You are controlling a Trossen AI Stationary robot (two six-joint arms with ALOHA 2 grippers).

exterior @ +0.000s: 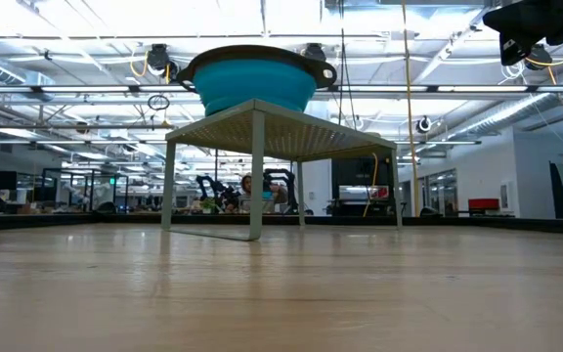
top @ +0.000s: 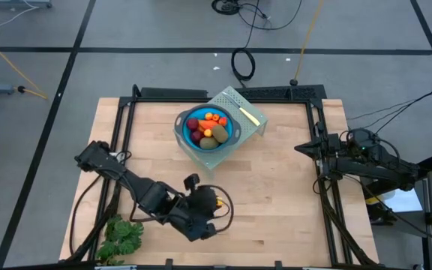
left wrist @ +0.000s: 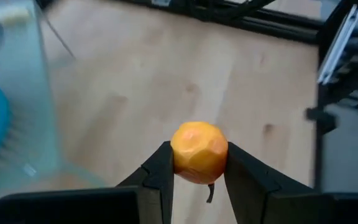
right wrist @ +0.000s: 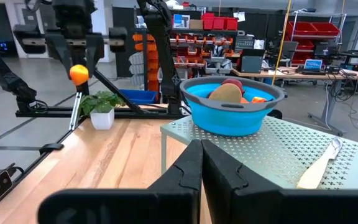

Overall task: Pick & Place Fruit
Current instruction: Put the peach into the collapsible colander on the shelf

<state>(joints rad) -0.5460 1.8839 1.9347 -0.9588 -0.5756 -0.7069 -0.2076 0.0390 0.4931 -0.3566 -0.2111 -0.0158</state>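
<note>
The left jaws (left wrist: 197,171) are closed on a small orange fruit (left wrist: 199,152), one finger pressed to each side at about its widest part, and they hold it lifted clear of the bench (top: 276,187). From the right wrist camera the same orange piece (right wrist: 78,74) hangs in the air well above the wood. In the overhead view this left gripper (top: 217,202) sits at the near middle of the bench, with a leafy green plant standing in a white pot at the near left corner.

The piece looks like a light, hard plastic toy with a faceted, fairly smooth skin, so it could probably roll or squirt out if pinched off-centre. A hold across the middle, as here, seems the safe one.

Farther off, a blue bowl (top: 231,133) stands on a pale perforated rack (top: 255,126) at the far centre of the bench. It contains the rest of the fruit (top: 207,129), and a knife with a pale yellow handle (top: 250,114) lies on the rack beside it.

The right jaws (right wrist: 202,163) are closed on nothing, and that arm waits at the right edge (top: 303,148).
</note>
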